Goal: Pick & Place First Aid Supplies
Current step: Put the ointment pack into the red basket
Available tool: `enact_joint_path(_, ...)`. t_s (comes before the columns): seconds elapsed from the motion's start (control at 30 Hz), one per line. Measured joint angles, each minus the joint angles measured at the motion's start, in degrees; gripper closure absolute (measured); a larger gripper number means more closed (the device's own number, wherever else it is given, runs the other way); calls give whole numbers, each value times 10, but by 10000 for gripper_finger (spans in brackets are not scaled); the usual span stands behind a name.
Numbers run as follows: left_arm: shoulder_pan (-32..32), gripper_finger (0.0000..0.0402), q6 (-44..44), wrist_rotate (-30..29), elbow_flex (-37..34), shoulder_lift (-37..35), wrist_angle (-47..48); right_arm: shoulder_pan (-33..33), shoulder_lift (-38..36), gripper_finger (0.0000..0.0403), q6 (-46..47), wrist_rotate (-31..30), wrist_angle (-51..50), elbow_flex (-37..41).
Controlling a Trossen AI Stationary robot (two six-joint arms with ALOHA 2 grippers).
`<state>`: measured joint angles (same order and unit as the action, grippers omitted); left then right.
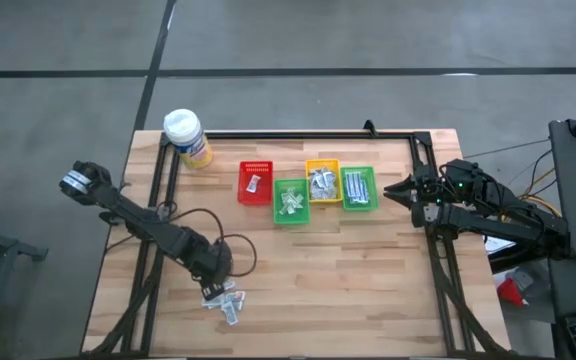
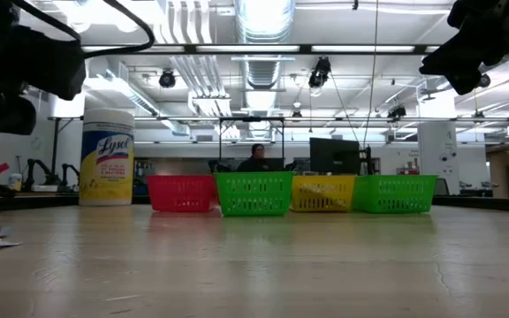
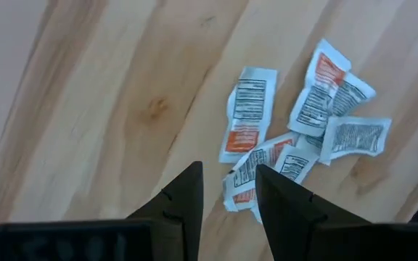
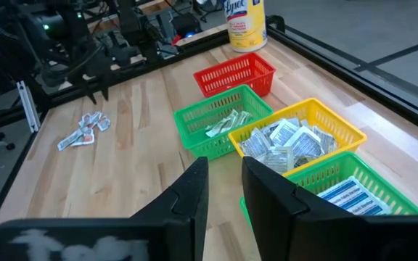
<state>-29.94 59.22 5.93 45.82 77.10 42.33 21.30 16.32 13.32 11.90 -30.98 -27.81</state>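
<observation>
my left pincer hangs over the table with its fingers a little apart and nothing between them. the loose first aid supplies lie flat just ahead of my fingertips, nearest packet almost beneath them, the rest fanned farther out, long sides mostly pointing away from me. my right pincer waits well apart past the bins, so this arm is nearer.

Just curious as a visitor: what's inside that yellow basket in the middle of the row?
The yellow basket holds a heap of silvery-white crinkly packets with printed labels. The top packets hide whatever lies beneath them, and the basket's floor is covered.
</observation>
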Motion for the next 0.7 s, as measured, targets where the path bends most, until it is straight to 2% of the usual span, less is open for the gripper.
enact_joint_path(0.3, -4, 282, -36, 7, -45, 0, -14, 0, 0, 335, 0, 0, 0, 0)
enact_joint_path(0.5, -12, 282, -58, 7, -58, 0, -30, 0, 0, 328, 0, 0, 0, 0)
enact_joint_path(0.7, -18, 282, -127, 7, -58, 0, -76, 0, 0, 320, 0, 0, 0, 0)
